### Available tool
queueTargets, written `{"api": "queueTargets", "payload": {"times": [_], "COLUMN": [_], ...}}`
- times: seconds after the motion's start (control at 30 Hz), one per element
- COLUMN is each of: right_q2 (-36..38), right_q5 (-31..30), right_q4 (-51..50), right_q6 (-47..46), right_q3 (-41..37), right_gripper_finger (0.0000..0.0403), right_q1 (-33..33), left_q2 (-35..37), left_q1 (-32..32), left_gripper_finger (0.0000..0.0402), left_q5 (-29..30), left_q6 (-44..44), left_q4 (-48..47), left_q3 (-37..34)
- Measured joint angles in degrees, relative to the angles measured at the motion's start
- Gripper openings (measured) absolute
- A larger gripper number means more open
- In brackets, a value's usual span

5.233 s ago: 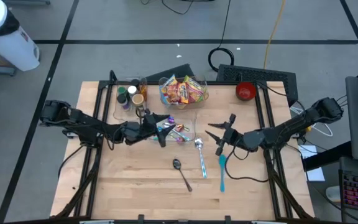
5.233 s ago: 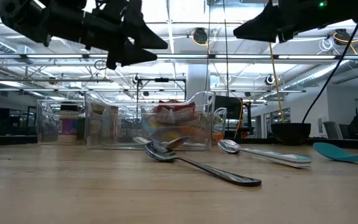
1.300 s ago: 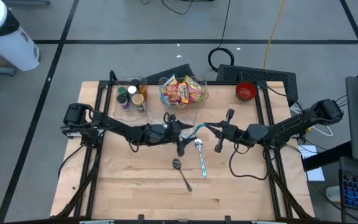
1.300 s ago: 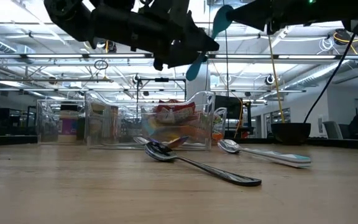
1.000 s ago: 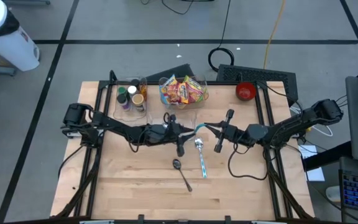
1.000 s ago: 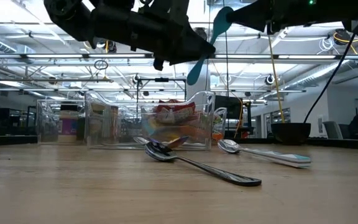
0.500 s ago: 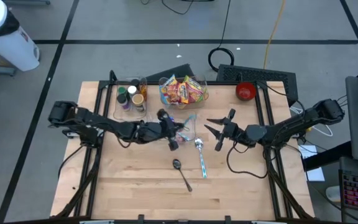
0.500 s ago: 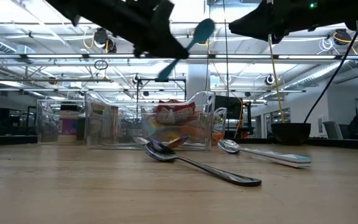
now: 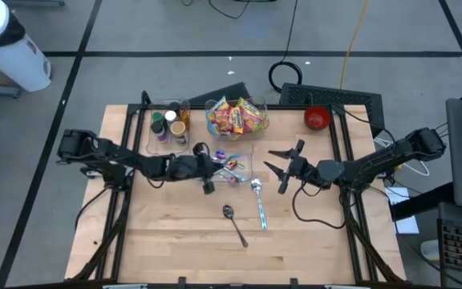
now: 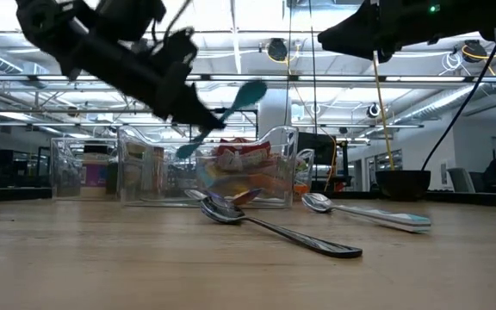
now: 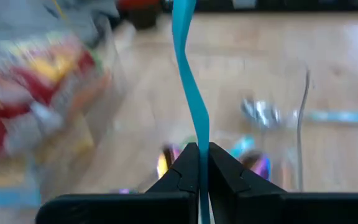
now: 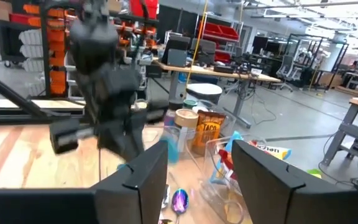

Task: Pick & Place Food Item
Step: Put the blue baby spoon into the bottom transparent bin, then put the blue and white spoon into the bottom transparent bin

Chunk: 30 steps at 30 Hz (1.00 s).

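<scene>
The left gripper (image 11: 198, 163) is clamping the teal spoon (image 10: 228, 110) by its handle above the clear tray (image 9: 245, 164), bowl end raised, pointing toward the right gripper (image 9: 277, 164), which is hanging released.

We see the desk (image 9: 175, 241) evenly and brightly lit from above with only faint shadows, ceiling lights (image 10: 275, 49) glaring in the low view, the left wrist picture smeared by motion blur, and the near arm (image 12: 101, 74) soft in the right wrist picture.
</scene>
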<state>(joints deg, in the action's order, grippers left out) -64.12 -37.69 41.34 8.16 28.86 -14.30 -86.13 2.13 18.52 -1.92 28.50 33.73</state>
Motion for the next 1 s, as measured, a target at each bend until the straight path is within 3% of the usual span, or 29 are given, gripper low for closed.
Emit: {"api": "queueTargets", "payload": {"times": [0.2,0.43,0.67,0.83,1.0], "right_q2": [-0.02,-0.02,-0.02,-0.02,-0.02], "right_q5": [0.2,0.23,0.24,0.51,8.89], "right_q4": [-0.03,-0.05,-1.75,-5.67,-10.91], "right_q6": [-0.44,-0.68,-2.65,-8.34,-15.83], "right_q3": [0.0,0.0,-0.01,0.0,0.0], "right_gripper_finger": [0.0166,0.0171,0.0171,0.0177,0.0178], "right_q1": [0.48,0.46,0.49,1.88,5.69], "left_q2": [-0.5,-0.48,-0.48,1.65,7.35], "left_q1": [-2.45,-2.36,-2.38,-2.38,-2.37], "left_gripper_finger": [0.0034,0.0075,0.0158,0.0215,0.0244], "left_q5": [-5.0,-1.92,1.8,0.41,-6.17], "left_q6": [-4.16,-5.25,-8.24,-9.17,-8.7], "left_q4": [-3.41,-2.91,-2.89,-1.14,-0.23], "left_q3": [-1.39,-1.35,-1.35,-1.35,-1.33]}}
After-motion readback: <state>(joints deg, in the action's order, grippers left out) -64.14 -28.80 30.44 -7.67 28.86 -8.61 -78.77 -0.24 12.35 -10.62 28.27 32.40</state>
